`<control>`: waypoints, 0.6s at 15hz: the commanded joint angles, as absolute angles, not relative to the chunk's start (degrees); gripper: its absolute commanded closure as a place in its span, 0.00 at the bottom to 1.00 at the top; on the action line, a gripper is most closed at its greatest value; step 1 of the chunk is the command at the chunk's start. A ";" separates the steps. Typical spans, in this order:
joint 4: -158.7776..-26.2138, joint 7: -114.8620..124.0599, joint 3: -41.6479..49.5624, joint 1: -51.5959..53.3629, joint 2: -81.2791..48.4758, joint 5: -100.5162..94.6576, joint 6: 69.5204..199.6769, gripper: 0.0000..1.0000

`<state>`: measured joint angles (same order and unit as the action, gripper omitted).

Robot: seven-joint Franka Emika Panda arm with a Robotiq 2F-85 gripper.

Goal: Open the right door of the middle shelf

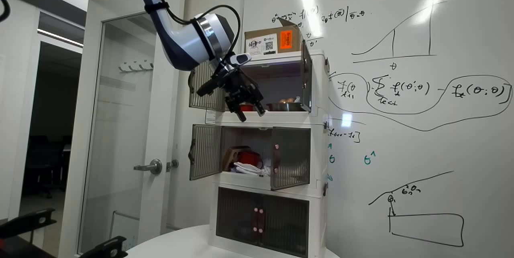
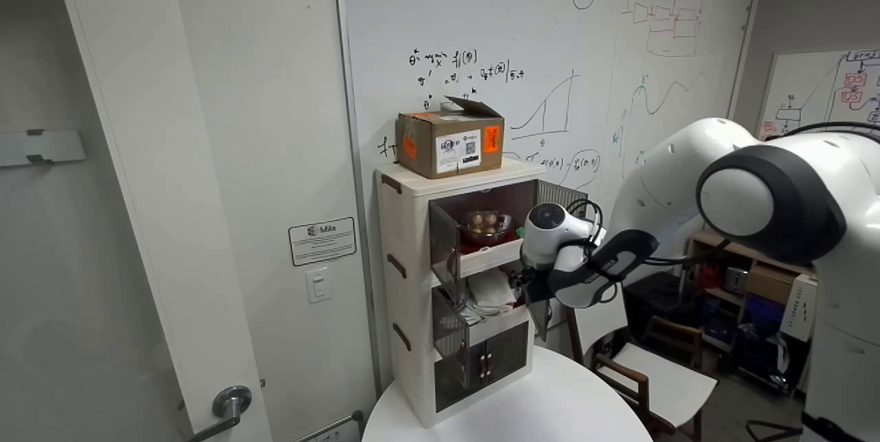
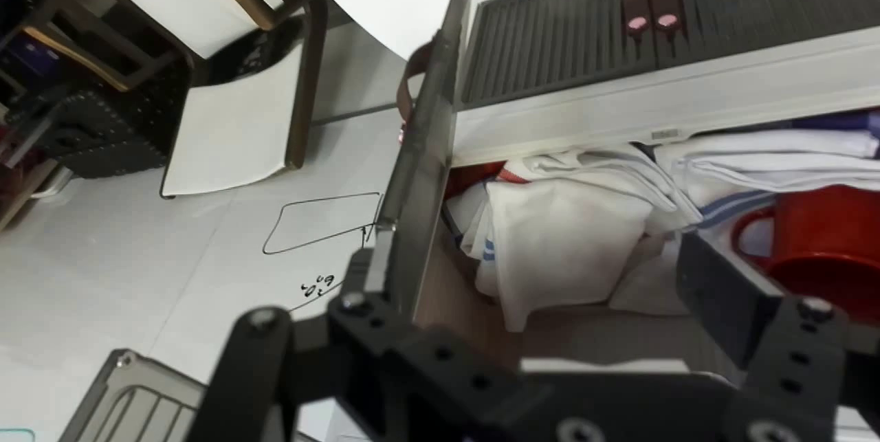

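Note:
The right door (image 1: 291,158) of the middle shelf (image 1: 245,178) is a smoky see-through panel standing ajar, swung outward. In the wrist view the right door (image 3: 430,146) shows nearly edge-on; in an exterior view the right door (image 2: 540,318) is partly hidden by the arm. The middle shelf's white front lip shows too (image 2: 500,326). My gripper (image 1: 252,115) is open, above and in front of the middle shelf, fingers angled down. In the wrist view the gripper (image 3: 533,256) has one finger beside the door's edge and the other over the opening; touching cannot be told.
The matching left door (image 1: 205,152) stands wide open. Top doors (image 1: 307,75) are open; bottom doors (image 1: 263,222) are shut. White towels (image 3: 570,242) and a red mug (image 3: 828,242) are inside. A cardboard box (image 2: 450,143) tops the cabinet, on a round white table (image 2: 550,401).

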<state>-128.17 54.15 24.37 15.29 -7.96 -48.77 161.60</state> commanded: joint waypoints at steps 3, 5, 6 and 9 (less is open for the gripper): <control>-131.37 56.63 25.48 13.51 -8.09 -49.28 176.23 0.00; -130.72 56.69 25.83 12.52 -11.06 -48.61 180.85 0.00; -130.17 56.69 26.06 12.03 -12.55 -48.68 182.77 0.00; -127.23 56.82 26.97 10.75 -18.40 -48.39 189.08 0.00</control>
